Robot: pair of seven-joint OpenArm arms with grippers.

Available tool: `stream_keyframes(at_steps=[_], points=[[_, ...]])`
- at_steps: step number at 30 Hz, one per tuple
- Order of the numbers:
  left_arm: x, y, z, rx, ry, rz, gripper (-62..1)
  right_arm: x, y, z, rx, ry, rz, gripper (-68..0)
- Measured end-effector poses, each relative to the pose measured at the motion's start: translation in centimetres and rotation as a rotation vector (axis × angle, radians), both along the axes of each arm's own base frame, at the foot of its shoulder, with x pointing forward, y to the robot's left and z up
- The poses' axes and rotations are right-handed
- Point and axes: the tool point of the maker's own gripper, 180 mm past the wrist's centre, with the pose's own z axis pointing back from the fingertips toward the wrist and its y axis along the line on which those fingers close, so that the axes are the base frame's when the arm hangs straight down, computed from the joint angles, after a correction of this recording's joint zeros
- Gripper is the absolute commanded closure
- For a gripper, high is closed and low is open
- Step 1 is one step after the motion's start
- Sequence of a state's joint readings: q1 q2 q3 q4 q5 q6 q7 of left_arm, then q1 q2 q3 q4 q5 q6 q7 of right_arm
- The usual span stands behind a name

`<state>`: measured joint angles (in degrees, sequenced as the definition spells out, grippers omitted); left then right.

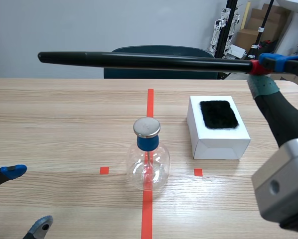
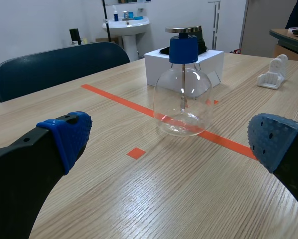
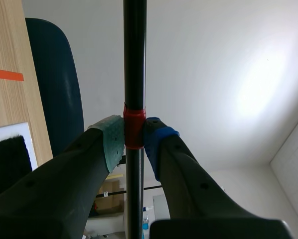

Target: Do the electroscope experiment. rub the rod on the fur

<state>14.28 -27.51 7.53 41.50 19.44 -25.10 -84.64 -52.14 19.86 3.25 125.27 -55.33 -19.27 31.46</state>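
The black rod is hanging level over the far side of the table, stretching from the right across to the left and staying well clear of the wood. The right gripper is clamping it at a red band near its right end, with a finger pressing on either side. The black fur is lying on top of a white box to the right of the long tape line, below the rod and apart from it. The electroscope, a clear round flask with a blue collar and a metal disc cap, is standing on that tape line, left of the box and slightly nearer. The left gripper is sitting low at the near left, its fingers spread wide with nothing between them. A dark chair is standing beyond the far edge.
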Motion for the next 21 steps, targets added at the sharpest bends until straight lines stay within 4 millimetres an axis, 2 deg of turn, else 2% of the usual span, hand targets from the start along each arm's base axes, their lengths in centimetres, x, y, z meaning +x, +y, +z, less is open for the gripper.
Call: stream_keyframes(at_steps=[21], points=[[0.00, 0.00, 0.01, 0.000, 0.000, 0.000, -62.3, 0.31, -0.45, -0.02, 0.000, 0.002, -0.029, 0.1]])
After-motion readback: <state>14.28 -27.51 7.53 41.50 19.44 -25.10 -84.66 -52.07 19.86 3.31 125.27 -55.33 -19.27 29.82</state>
